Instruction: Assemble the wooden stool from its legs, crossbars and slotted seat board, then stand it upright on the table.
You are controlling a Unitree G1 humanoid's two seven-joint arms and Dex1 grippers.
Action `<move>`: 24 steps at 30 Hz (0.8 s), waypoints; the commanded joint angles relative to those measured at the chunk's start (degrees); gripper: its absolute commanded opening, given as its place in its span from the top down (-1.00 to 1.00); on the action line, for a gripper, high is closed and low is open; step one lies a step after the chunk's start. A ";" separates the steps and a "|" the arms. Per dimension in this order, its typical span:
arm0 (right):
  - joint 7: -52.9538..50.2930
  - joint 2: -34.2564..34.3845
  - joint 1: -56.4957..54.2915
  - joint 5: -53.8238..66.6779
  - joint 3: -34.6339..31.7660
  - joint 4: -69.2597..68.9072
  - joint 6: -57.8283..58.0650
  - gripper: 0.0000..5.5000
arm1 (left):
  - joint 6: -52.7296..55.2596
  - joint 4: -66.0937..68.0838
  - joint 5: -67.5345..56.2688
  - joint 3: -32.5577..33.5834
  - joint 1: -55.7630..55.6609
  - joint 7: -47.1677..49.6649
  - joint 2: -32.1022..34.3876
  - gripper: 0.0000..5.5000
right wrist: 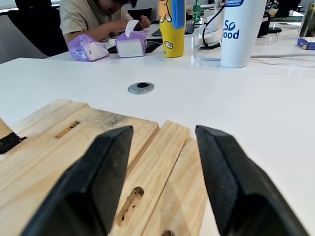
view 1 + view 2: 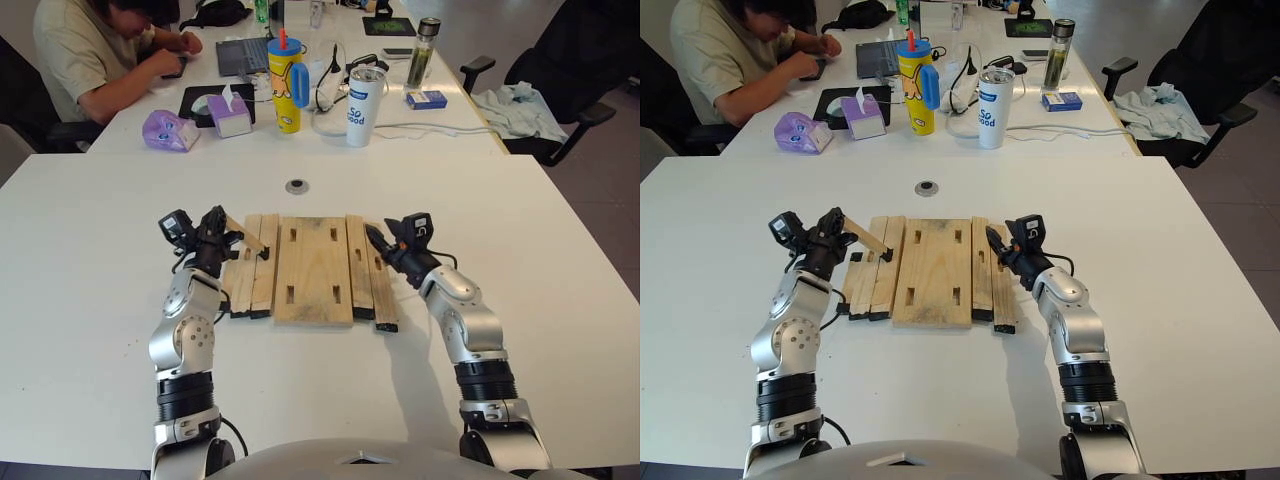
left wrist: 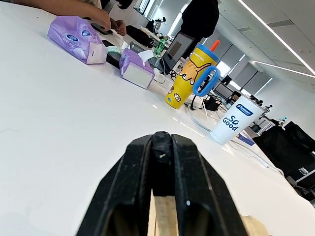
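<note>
The slotted seat board (image 2: 315, 270) lies flat on the white table (image 2: 90, 300). Wooden legs and crossbars lie along both sides of it, one group on the left (image 2: 250, 290) and one on the right (image 2: 366, 285). My left gripper (image 2: 218, 238) is shut on a short wooden bar (image 2: 250, 243), which it holds tilted just above the left group. The left wrist view has its fingers (image 3: 189, 172) clamped on the bar's black end. My right gripper (image 1: 162, 130) stands open low over the right pieces, at the board's far right corner (image 2: 378, 240).
A round cable grommet (image 2: 297, 186) sits in the table behind the board. A second table beyond carries a yellow cup (image 2: 286, 85), a white tumbler (image 2: 364, 105), tissue packs (image 2: 170, 131) and a laptop. Bare table lies to the left, right and front of the parts.
</note>
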 commanded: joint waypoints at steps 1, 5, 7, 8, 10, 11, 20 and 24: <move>-0.06 -0.06 -0.10 -0.11 0.77 -1.45 0.93 0.14 | 0.13 2.48 6.74 -2.64 -1.70 2.54 1.85 0.84; -0.11 -0.03 -0.06 -0.40 1.44 -1.61 1.10 0.14 | -0.30 3.00 12.99 -6.31 -1.93 4.08 2.45 0.84; -0.15 -0.09 0.11 -0.43 1.80 -1.93 1.34 0.14 | 0.02 2.90 16.37 -9.13 -0.50 4.51 2.53 0.84; -0.17 -0.15 0.24 -0.49 1.95 -2.18 1.51 0.14 | -0.26 3.01 18.20 -10.76 0.34 4.38 2.79 0.84; -0.18 -0.30 0.53 -0.55 2.16 -2.70 1.94 0.14 | -0.63 3.50 21.41 -13.08 2.07 4.46 3.11 0.84; -0.20 -0.34 0.74 -0.58 2.28 -3.03 2.21 0.14 | -0.97 3.78 22.88 -14.11 2.79 4.33 3.45 0.84; -0.42 -0.68 3.22 -0.99 3.51 -5.72 4.57 0.14 | -3.45 7.54 26.81 -15.91 8.24 2.92 4.41 0.84; -0.67 -0.76 3.35 -1.53 4.06 -5.68 4.65 0.14 | -5.47 9.03 29.14 -17.99 9.81 1.34 5.63 0.84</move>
